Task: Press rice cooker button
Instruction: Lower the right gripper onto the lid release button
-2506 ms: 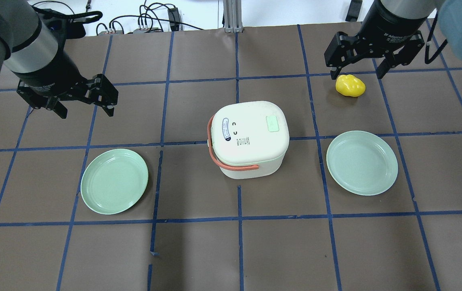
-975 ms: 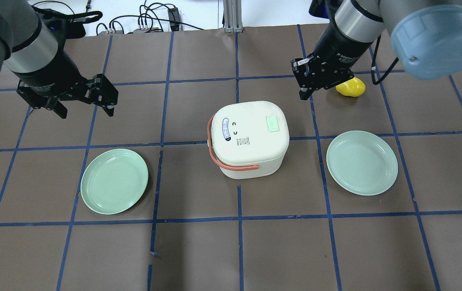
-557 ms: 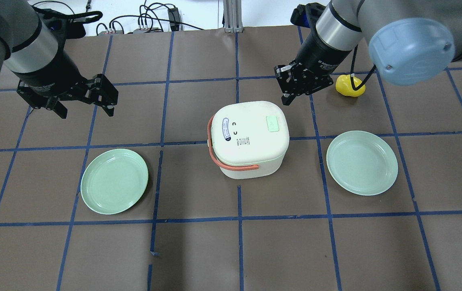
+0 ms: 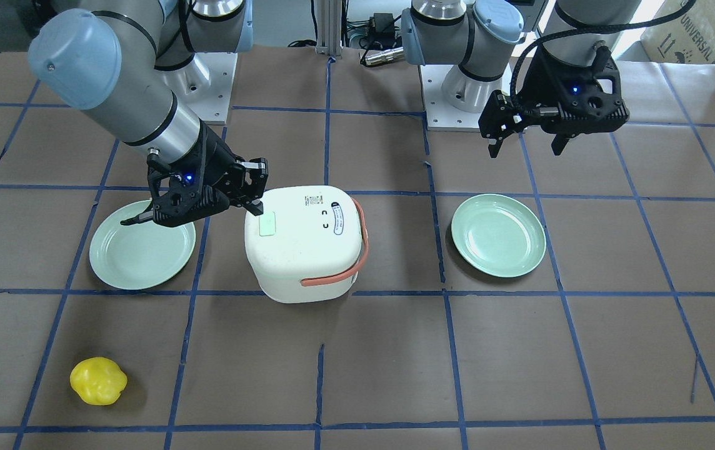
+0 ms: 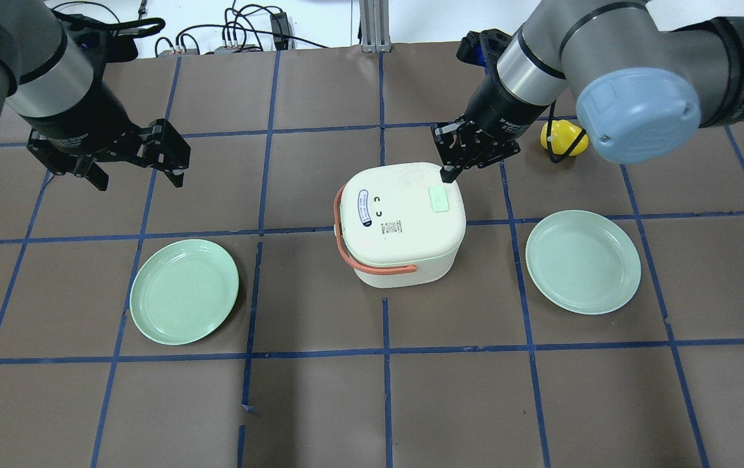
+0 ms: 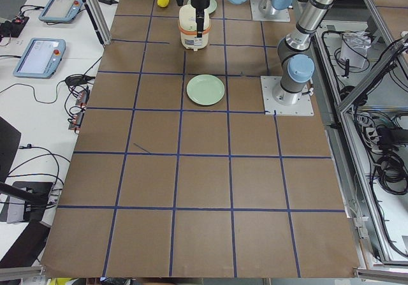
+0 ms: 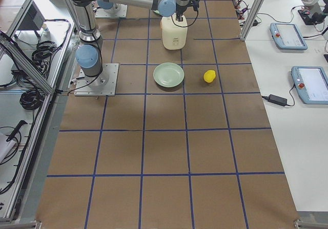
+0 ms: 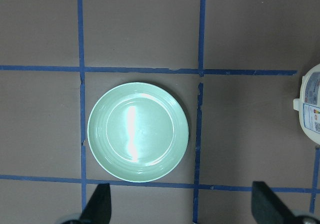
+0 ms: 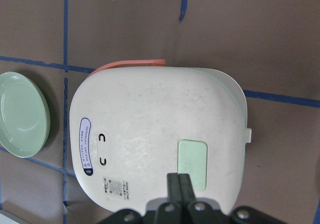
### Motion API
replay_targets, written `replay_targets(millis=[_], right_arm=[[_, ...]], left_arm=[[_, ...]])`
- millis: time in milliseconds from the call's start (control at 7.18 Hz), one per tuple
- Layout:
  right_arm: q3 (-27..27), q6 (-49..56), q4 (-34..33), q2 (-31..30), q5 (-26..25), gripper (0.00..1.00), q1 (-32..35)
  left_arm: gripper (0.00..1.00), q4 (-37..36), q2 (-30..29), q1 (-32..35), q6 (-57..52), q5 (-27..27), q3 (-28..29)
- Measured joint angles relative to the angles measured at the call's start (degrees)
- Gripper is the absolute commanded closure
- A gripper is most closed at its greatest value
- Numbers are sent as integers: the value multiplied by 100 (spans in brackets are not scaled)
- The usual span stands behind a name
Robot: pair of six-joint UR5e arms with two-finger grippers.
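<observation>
You haven't pressed the button (image 5: 438, 198) yet, as far as I can judge. It lies on the lid of the rice cooker (image 5: 401, 227), which stands in the middle of the surface (image 5: 320, 403). Your right gripper (image 5: 447, 173), fingers pinched together, hovers at the lid's edge just beside the button, not over it. What's left is a short shift onto it and a push down. Your left gripper (image 5: 136, 174) hangs wide open, well apart.

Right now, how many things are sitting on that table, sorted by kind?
green plates: 2
rice cooker: 1
yellow toy: 1
Total: 4
</observation>
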State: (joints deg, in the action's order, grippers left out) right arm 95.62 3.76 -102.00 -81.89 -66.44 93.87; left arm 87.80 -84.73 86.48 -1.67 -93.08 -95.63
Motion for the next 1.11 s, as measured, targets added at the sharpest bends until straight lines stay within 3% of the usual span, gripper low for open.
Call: replay_targets(millis=[1114], right_arm=[[54,203,-308,230,148,94,-17]], left_arm=[[0,0,0,0,0,0,0]])
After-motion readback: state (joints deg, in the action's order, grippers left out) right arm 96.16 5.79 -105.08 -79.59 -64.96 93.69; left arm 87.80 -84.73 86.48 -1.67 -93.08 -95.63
